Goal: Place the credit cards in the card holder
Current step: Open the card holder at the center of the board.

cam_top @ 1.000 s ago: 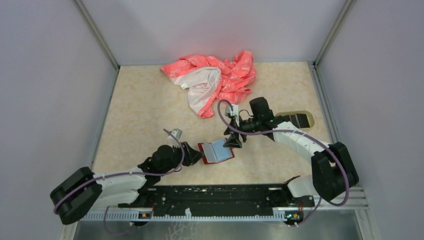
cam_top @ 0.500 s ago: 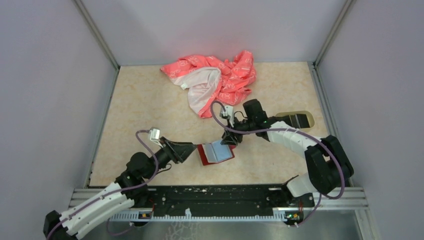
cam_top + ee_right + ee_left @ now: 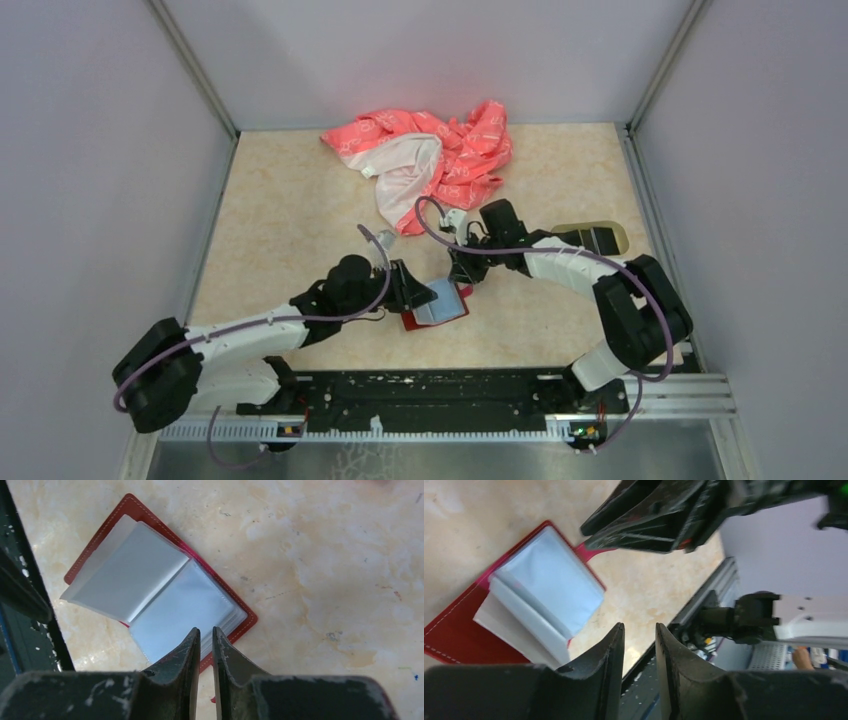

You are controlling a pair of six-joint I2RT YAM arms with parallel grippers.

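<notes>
The card holder [image 3: 437, 308] lies open on the table, dark red with grey-blue pockets [image 3: 160, 582] facing up. My right gripper [image 3: 461, 279] is at its right edge. Its jaws [image 3: 206, 632] are nearly together, with a red sliver of the holder's edge between them. My left gripper [image 3: 420, 291] hovers over the holder's left side. Its jaws [image 3: 640, 630] stand a little apart with nothing between them, and the holder [image 3: 544, 587] lies just beyond its fingers. A black credit card [image 3: 598, 240] rests on the oval tray, partly hidden by my right arm.
The oval beige tray [image 3: 620, 236] sits at the right, behind my right forearm. A pink-and-white cloth [image 3: 430, 160] lies bunched at the back of the table. Walls close in the table on both sides and at the back.
My left gripper pulled back to the left, then swung in over the holder's left side. My right gripper came down to the holder's right edge, and its jaws closed from wide to nearly together.
</notes>
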